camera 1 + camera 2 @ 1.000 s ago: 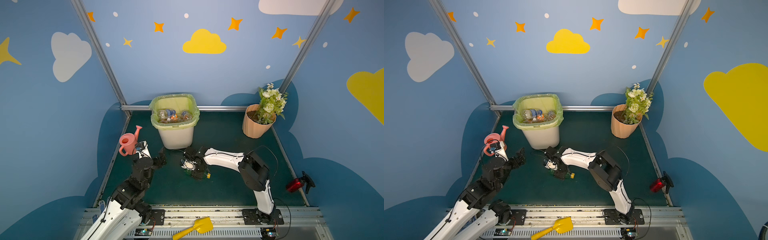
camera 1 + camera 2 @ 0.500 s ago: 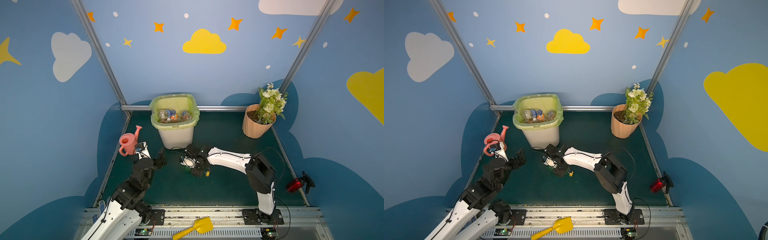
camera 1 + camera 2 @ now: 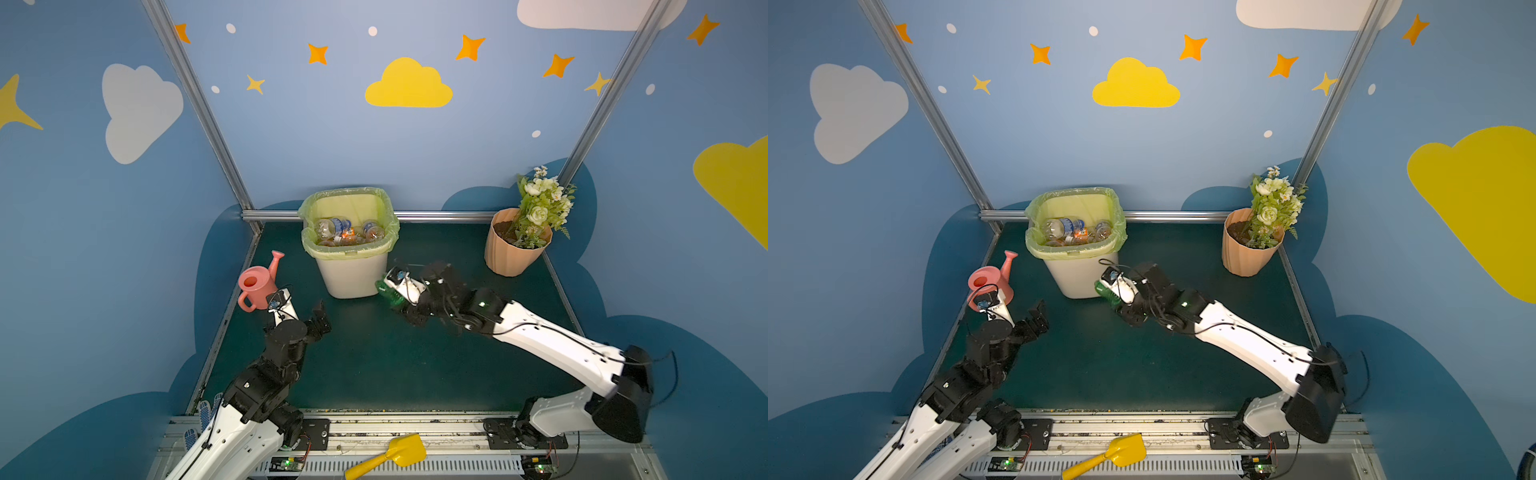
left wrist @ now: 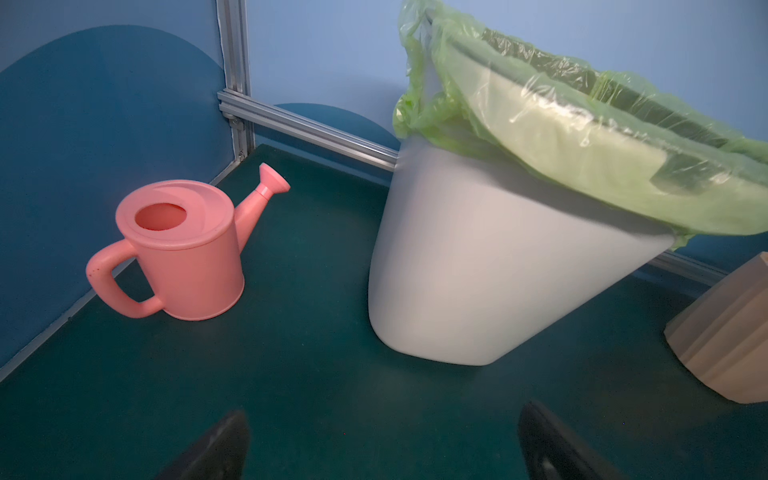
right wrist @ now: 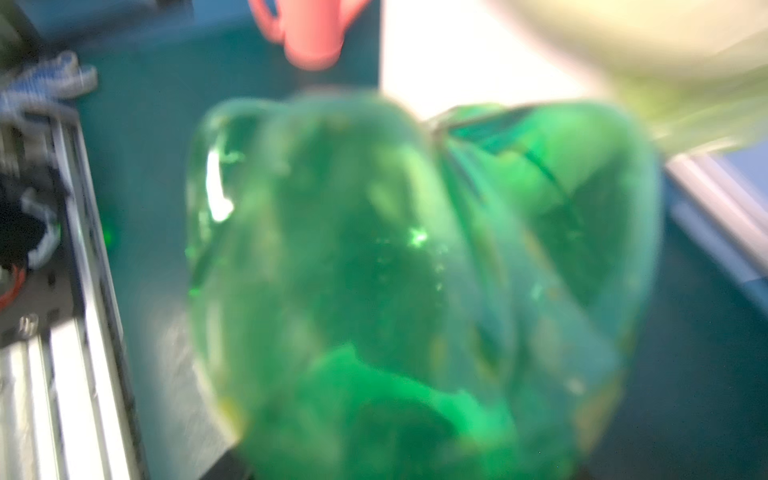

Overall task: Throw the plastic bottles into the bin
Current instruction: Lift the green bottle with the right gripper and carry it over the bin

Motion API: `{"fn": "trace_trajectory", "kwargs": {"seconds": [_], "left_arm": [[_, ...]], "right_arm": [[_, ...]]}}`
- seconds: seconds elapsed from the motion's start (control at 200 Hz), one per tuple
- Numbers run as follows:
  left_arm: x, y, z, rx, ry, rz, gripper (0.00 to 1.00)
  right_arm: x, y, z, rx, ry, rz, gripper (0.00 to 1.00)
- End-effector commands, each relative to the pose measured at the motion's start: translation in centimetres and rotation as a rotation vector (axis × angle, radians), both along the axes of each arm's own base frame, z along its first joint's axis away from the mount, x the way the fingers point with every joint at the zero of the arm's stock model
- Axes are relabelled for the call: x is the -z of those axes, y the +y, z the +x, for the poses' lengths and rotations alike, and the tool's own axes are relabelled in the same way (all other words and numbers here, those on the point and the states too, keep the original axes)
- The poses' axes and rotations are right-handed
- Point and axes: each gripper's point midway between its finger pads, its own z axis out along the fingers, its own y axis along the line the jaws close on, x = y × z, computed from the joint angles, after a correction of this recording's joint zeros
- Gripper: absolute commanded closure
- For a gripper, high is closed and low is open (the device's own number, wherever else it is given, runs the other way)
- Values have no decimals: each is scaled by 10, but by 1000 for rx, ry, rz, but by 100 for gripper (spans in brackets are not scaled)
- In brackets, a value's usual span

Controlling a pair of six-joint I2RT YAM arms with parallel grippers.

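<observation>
Grasping, right hand: the right hand (image 3: 402, 300) is clenching on the green bottle (image 3: 384, 291) and reaching across toward the middle of the scene.
Green bottle: in both top views it is sitting low, just beside the right of the bin's (image 3: 353, 276) base. Whether it is touching the wall or the surface (image 3: 395, 365) cannot be told. In the right wrist view the green bottle (image 5: 415, 270) is filling most of the frame, blurred.
Left hand: the left hand (image 3: 320, 316) is hanging released over bare surface, its jaws wide apart and gripping nothing. It is sitting between the watering can (image 3: 255, 284) and the bin, well apart from the right hand. The left wrist view is showing two dark fingers (image 4: 216, 449) spread wide.
Bin: it is standing upright at the back of the surface, its yellow-green liner folded over the rim. Several clear bottles (image 3: 345, 230) are lying inside.
Surroundings: the pink watering can is standing near the left wall. A ribbed flowerpot (image 3: 513, 253) with flowers is standing in the back right corner.
</observation>
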Motion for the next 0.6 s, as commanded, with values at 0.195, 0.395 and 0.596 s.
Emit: {"fn": "trace_trajectory", "kwargs": {"seconds": [0.195,0.395,0.596], "left_arm": [[8,-3,5,-2,18,2,0],[9,-4,3,3,23,-7,0],[11,-1,0,-1,21,-10,0]], "right_arm": [[-217,-36,18,67,-442,574,42],[-291,-31,15,2,-555,805,41],[-290,18,59,-39,-460,874,40]]}}
